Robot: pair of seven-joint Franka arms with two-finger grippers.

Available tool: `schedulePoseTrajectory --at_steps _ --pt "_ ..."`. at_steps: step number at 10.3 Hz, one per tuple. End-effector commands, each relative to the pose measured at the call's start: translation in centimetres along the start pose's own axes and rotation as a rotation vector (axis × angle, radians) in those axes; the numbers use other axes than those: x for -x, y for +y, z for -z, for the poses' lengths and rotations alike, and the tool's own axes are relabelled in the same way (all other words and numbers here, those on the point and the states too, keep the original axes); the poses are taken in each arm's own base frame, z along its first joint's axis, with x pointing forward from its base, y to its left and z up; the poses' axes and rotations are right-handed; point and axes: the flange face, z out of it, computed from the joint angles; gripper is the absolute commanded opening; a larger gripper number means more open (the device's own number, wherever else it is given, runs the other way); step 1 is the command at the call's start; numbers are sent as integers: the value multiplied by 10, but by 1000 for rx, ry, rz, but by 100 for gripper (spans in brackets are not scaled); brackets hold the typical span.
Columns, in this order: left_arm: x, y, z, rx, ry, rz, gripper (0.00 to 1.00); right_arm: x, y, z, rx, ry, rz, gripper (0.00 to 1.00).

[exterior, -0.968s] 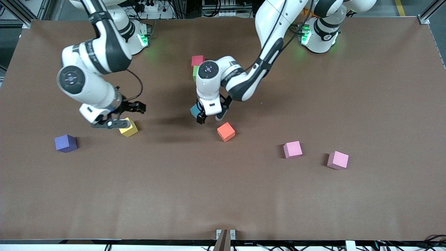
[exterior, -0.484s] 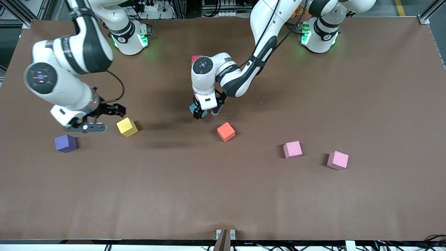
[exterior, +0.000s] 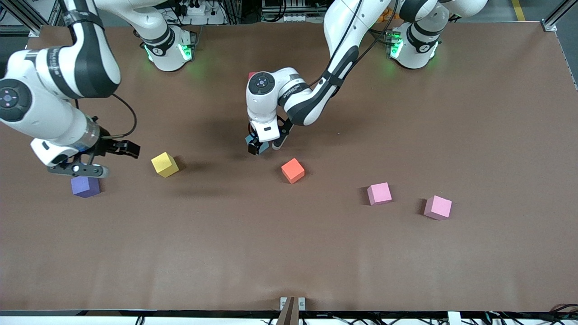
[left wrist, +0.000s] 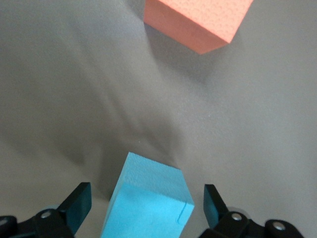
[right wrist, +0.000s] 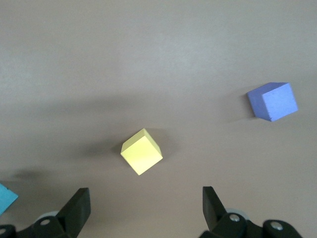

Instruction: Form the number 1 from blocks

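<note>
My left gripper stands spread, seemingly untouching, around the small blue foam cube; my right gripper hangs wide open, empty, above the purple foam cube.

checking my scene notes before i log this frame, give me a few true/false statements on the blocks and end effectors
1. The left end effector has the blue block between its open fingers. True.
2. The right end effector grips the yellow block. False: it is open, empty, and up over the table by the purple cube.
3. The orange block lies nearer the front camera than the blue block. True.
4. The two pink cubes are stacked. False: they lie apart on the table.
5. The yellow block touches the purple cube. False: bare table shows between them.
</note>
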Motion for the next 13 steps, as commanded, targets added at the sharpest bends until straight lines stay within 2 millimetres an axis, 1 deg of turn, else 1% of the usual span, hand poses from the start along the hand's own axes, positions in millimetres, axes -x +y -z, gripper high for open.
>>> schedulePoseTrajectory --at_steps 1,2,3,4,5,7,8,9,11,12,13 --pt "12 1 -7 6 -3 1 100 -11 29 18 11 17 -40 100" --pt "24 -6 -17 0 0 -19 100 -12 35 22 11 24 -57 100" --pt "28 -11 -23 -6 5 -33 100 -15 43 28 7 35 -80 100" --pt "29 -15 -31 -15 10 -37 100 -16 54 31 5 41 -98 100" --pt "29 -15 -33 -16 10 -45 100 -17 61 32 2 42 -111 100" --pt "32 -18 -36 -19 11 -87 100 -17 61 33 -1 43 -117 100" --pt "34 -18 -34 -7 28 -123 69 -17 61 32 -1 41 -117 100" --pt "33 -17 -32 -3 29 -120 1 -17 60 33 -3 43 -118 100" --pt "35 -16 -22 3 32 -109 0 -14 61 30 -1 20 -140 100" --pt "33 -16 -19 5 54 -143 0 -13 59 30 -4 16 -158 100" --pt "37 -19 -16 13 98 -264 0 -12 54 31 -3 14 -188 100"
